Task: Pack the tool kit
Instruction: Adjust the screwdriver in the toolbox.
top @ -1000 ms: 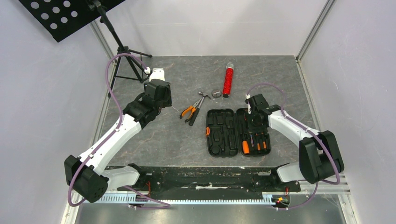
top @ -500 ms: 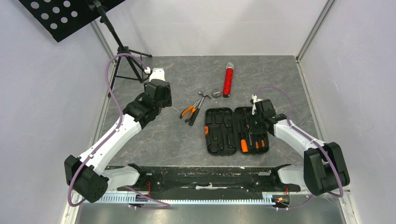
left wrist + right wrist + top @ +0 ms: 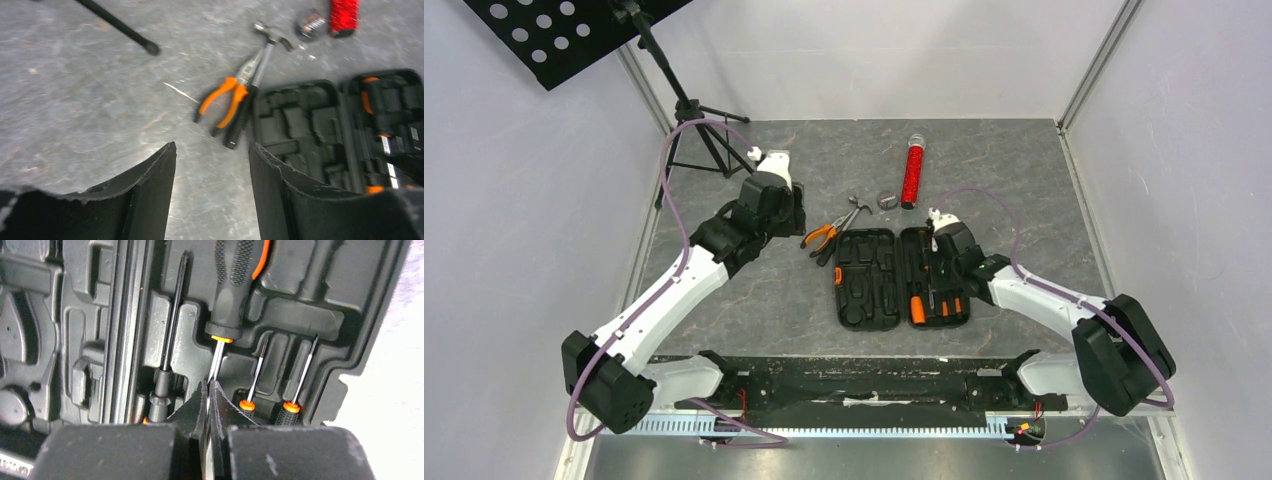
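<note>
The open black ribbed plastic clamshell case (image 3: 869,280) lies mid-bench (image 3: 754,300). The right hand (image 3: 209,390) is pinched closed, its tips at the shaft of a slotted black-and-orange screwdriver (image 3: 235,280). The left hand (image 3: 212,146) hovers half-wide and empty near the orange-handled pliers (image 3: 225,97).

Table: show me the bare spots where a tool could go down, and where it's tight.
Bare table: far right, between the red tube, the wall and the right arm; also near left, between the left arm, the case and the near edge. Tight: pliers and hammer crowd the case's far left corner.
</note>
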